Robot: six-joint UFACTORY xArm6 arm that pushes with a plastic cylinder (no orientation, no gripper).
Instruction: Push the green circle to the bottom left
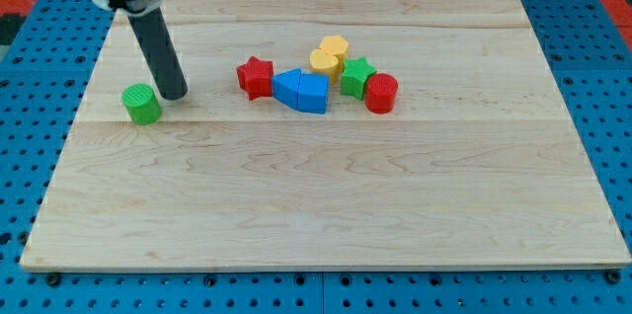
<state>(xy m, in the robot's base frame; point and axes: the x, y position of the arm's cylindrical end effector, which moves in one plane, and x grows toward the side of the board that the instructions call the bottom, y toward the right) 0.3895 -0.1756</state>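
Observation:
The green circle (141, 104) is a short green cylinder at the left of the wooden board (326, 205), about mid-height in the view. My tip (173, 95) rests on the board just right of the green circle, slightly above its level, with a narrow gap between them. The dark rod rises from the tip toward the view's top left.
A cluster lies at the board's upper middle: a red star (255, 76), two blue blocks (301, 91), two yellow blocks (329, 55), a green star (355, 77) and a red cylinder (380, 93). A blue pegboard (602, 67) surrounds the board.

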